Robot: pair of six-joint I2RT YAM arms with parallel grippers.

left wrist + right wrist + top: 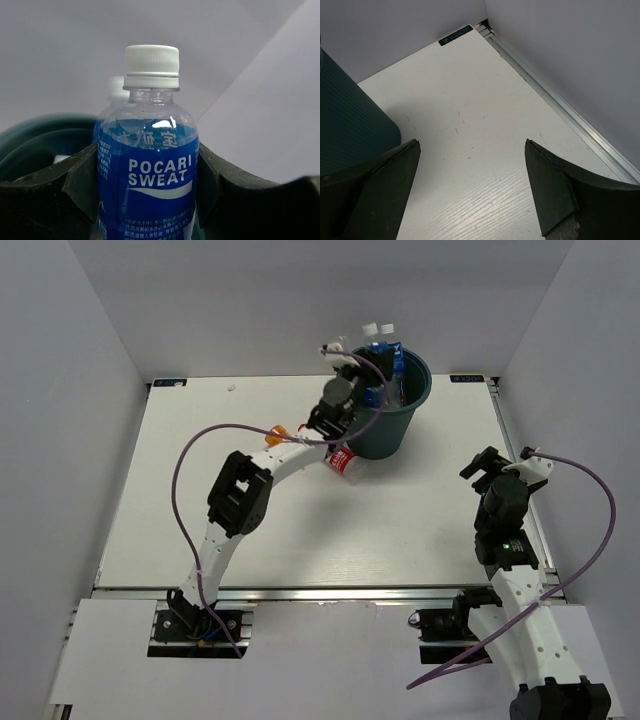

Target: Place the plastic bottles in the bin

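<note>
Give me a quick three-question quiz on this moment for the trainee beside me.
1. True or false: the right gripper is shut on a bottle.
2. What does the left gripper hold? A) a Pocari Sweat bottle B) a tin can C) nothing
3. Fill in: the red-labelled bottle lies on the table beside the base of the ____.
Key: 1 false, it is open above the table. 2 A. 3 the bin.
</note>
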